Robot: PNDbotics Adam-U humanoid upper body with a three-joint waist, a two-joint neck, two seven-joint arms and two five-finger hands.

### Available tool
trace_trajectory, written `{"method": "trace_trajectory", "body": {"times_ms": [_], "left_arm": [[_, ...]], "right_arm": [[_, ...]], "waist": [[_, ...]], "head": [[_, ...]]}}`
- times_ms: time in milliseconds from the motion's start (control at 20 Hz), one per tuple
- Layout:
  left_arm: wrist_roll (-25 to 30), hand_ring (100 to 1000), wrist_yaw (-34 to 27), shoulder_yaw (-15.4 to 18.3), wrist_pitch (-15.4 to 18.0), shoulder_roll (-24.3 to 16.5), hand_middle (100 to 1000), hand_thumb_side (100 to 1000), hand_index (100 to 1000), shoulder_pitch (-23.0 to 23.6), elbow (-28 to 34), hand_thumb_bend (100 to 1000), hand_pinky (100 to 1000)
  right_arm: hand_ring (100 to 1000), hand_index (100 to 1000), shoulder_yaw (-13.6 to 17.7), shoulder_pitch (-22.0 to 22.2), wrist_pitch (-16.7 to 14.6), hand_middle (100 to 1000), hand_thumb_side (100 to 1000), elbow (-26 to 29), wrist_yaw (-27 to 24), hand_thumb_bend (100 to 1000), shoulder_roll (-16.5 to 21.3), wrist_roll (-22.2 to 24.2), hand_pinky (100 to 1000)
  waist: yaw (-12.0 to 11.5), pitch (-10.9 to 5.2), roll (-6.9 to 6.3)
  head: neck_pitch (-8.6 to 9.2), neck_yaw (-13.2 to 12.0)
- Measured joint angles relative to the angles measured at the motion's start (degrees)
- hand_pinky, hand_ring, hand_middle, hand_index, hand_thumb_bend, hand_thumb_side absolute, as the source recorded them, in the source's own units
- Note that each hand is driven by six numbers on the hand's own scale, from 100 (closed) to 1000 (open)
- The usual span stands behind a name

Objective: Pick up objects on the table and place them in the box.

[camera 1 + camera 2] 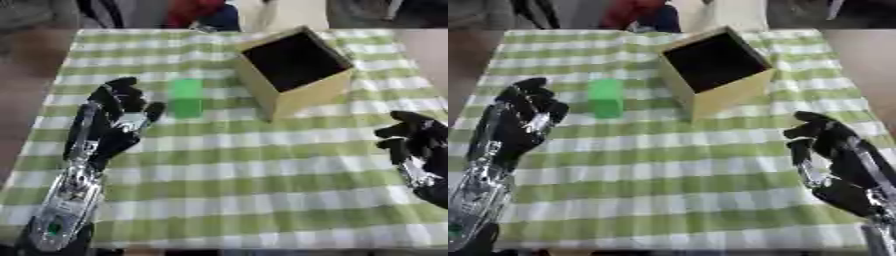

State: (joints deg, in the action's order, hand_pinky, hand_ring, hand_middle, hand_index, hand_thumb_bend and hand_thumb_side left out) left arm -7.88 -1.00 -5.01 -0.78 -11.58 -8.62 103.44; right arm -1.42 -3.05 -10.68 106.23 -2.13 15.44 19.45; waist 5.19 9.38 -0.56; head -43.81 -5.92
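Green and white checks are covering the table. A green block is lying flat just beside the box, on its left, not picked up yet. The box is sitting open at the top, likely so things can drop in; its inside is looking dark. The left hand is hovering near the block, fingers loosely curled, holding nothing. Right of the box and nearer, the right hand is waiting, fingers bent and empty

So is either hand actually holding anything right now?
No. The left hand and right hand are both empty; the green block lies untouched on the cloth.
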Motion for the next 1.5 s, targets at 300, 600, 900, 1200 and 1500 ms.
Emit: {"method": "trace_trajectory", "body": {"times_ms": [300, 600, 900, 1200, 1500], "left_arm": [[0.00, 625, 0.02, 0.01, 0.00, 0.00, 579, 321, 758, 0.00, 0.01, 694, 675], [0.89, 645, 1.02, 0.03, -0.62, -1.09, 599, 289, 770, -1.02, 0.01, 709, 686], [4.47, 657, 5.99, 0.12, -1.89, -7.58, 616, 214, 775, -6.21, 0.03, 698, 690], [12.34, 658, 14.30, -1.78, -4.76, -16.55, 625, 192, 782, -14.84, -2.14, 721, 687], [21.06, 657, 22.91, -6.36, -6.38, -21.97, 634, 158, 782, -23.76, -7.52, 759, 681]], "right_arm": [[772, 873, 0.00, 0.00, 0.00, 622, 263, 0.00, 0.00, 100, 0.00, 0.00, 702], [772, 873, 0.00, 0.01, 0.00, 623, 262, 0.00, 0.00, 100, 0.00, 0.00, 702], [772, 873, 0.00, 0.11, 0.00, 623, 262, 0.00, 0.00, 100, 0.02, 0.00, 702], [772, 873, -0.03, 0.52, 0.00, 623, 261, 0.00, 0.00, 100, 0.05, 0.03, 702], [772, 873, -0.13, 0.53, 0.07, 623, 262, 0.00, 0.00, 100, 0.12, 0.18, 702]], "waist": [[0.00, 0.00, 0.00], [0.01, -0.02, -0.01], [0.09, -0.44, -0.13], [0.51, -0.80, -0.36], [1.14, -1.00, -0.43]], "head": [[0.00, 0.00], [0.00, 0.00], [0.00, 0.03], [0.00, 0.05], [0.00, 0.05]]}}
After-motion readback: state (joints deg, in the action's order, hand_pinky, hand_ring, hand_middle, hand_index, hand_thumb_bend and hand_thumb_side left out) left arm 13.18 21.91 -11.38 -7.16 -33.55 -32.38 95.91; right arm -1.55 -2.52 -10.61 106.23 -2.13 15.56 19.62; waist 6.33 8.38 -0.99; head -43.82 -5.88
